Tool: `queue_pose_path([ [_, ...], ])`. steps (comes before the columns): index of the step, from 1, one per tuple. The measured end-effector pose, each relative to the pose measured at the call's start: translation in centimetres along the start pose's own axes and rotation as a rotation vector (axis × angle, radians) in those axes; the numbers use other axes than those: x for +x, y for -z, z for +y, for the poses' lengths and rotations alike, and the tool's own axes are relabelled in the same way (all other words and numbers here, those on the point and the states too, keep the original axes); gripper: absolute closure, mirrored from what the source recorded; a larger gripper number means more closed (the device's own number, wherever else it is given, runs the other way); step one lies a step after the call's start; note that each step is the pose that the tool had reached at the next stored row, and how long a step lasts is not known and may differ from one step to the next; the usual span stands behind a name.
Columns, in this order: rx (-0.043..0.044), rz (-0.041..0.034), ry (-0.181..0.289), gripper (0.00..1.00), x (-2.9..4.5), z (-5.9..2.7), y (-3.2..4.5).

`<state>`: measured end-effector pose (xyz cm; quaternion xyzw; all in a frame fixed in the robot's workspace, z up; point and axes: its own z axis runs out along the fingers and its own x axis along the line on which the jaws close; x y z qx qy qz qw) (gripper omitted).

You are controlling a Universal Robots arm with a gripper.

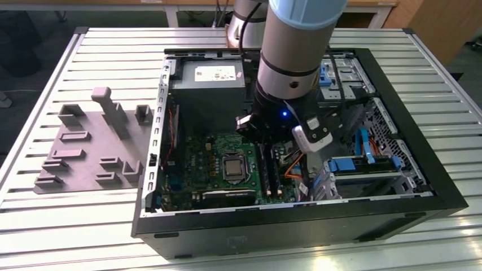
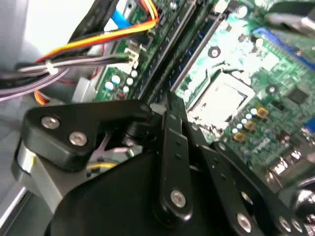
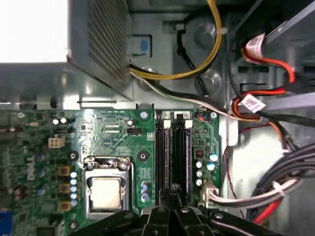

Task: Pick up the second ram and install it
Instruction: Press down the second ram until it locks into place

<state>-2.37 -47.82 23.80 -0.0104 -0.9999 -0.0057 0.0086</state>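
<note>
My gripper [image 3: 171, 195] hangs low inside the open computer case, right over the black memory slots [image 3: 172, 152] of the green motherboard [image 3: 113, 142]. Its black fingers [image 2: 172, 123] are drawn together, and I make out nothing between them. Thin dark strips stand edge-on in the slots under the fingertips. I cannot tell the second ram apart from those strips. In the exterior view the gripper [image 1: 265, 142] sits just above the far end of the slots [image 1: 270, 175], to the right of the processor socket [image 1: 234, 167].
The power supply [image 1: 207, 84] and cable bundles [image 3: 256, 105] crowd the slots inside the black case [image 1: 301, 217]. Blue drive bays [image 1: 354, 166] stand on the exterior view's right. A grey holder tray [image 1: 83, 147] lies on the slatted table outside the case.
</note>
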Motion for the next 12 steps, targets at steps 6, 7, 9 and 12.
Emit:
queue_pose_path([
  [6, 0.0001, 0.0, 0.0, 0.89, 0.0, 0.0, 0.18],
  [7, 0.0001, 0.0, 0.0, 0.89, 0.0, 0.0, 0.2],
  [9, 0.0002, 0.0001, 0.0, 0.89, 0.0, 0.0, 0.23],
  [12, 0.0002, 0.0, 0.0, 0.89, 0.0, 0.0, 0.28],
])
